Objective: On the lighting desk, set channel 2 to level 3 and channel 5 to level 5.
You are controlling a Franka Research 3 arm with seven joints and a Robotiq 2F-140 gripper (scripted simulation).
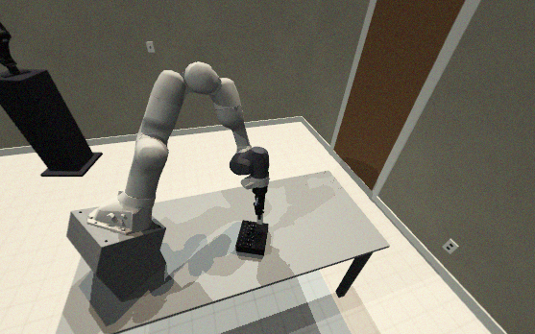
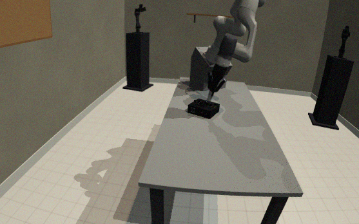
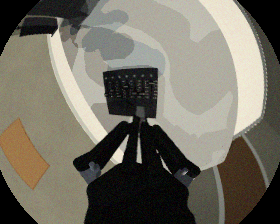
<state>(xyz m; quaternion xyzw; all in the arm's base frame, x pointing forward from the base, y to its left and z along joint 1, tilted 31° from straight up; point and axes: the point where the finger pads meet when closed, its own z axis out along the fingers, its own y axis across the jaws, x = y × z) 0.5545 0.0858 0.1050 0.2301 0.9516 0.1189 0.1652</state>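
The lighting desk (image 1: 250, 237) is a small black box standing on the grey table, with rows of small faders on its top; it also shows in the exterior view (image 2: 203, 108) and in the wrist view (image 3: 131, 92). The fader levels are too small to read. My gripper (image 1: 259, 217) points down at a slant and is shut with nothing between the fingers. Its joined fingertips (image 3: 141, 113) hang just above the desk's near edge in the wrist view. In the exterior view the gripper (image 2: 211, 94) stands just above the far side of the desk.
The arm's grey base block (image 1: 114, 250) stands at the table's left end. Black pedestals (image 2: 137, 61) (image 2: 331, 90) with figures stand on the floor away from the table. A brown door (image 1: 398, 82) is in the wall behind.
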